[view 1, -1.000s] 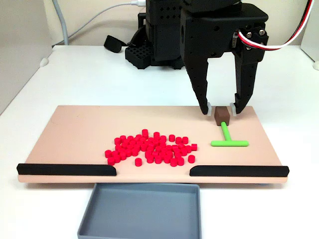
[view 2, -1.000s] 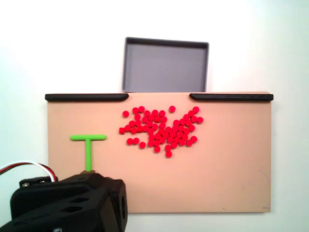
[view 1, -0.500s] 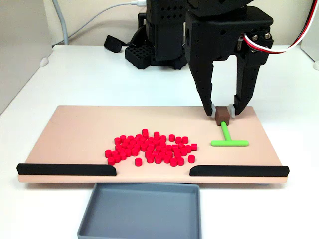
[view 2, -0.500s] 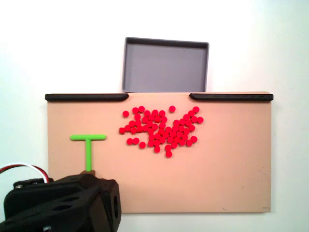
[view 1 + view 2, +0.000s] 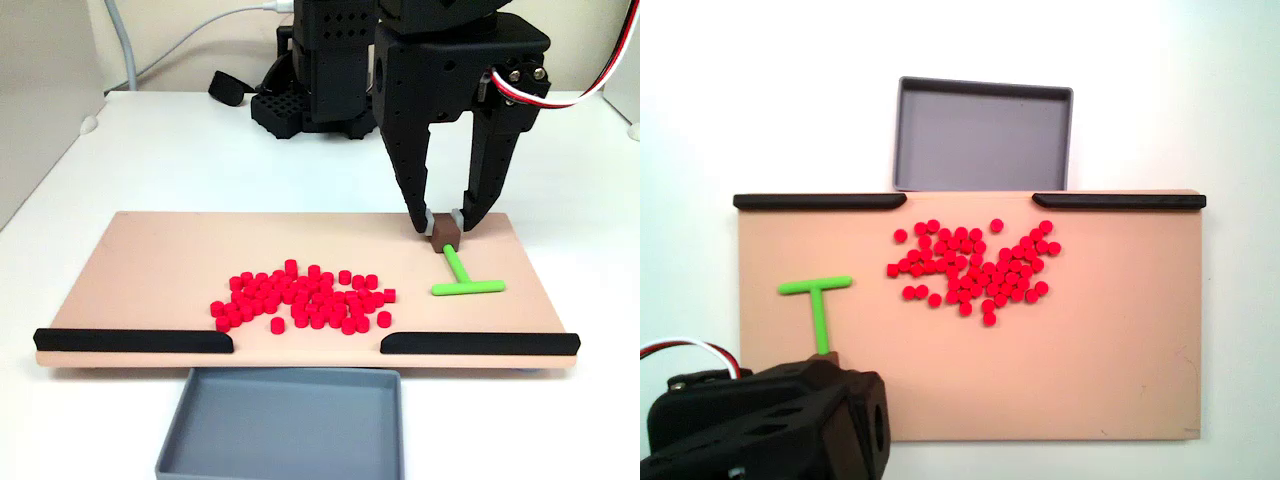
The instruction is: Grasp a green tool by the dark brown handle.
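Observation:
The green tool lies flat on the right part of the tan board, its crossbar toward the front and slightly askew. Its dark brown handle sits at the far end of the stem. My black gripper comes straight down on it, and both white-padded fingertips press the block's sides, so it is shut on the handle. In the fixed view from above, the green tool is at the board's left, a sliver of the dark brown handle peeks out, and the arm's body hides the fingers.
A pile of small red cylinders covers the board's middle. Two long black strips line its front edge with a gap between them. A grey tray sits on the white table below that gap. The arm's base stands behind the board.
The fingers have closed in from either side onto the brown handle. The tool has twisted a little, and its crossbar has swung and tilted.

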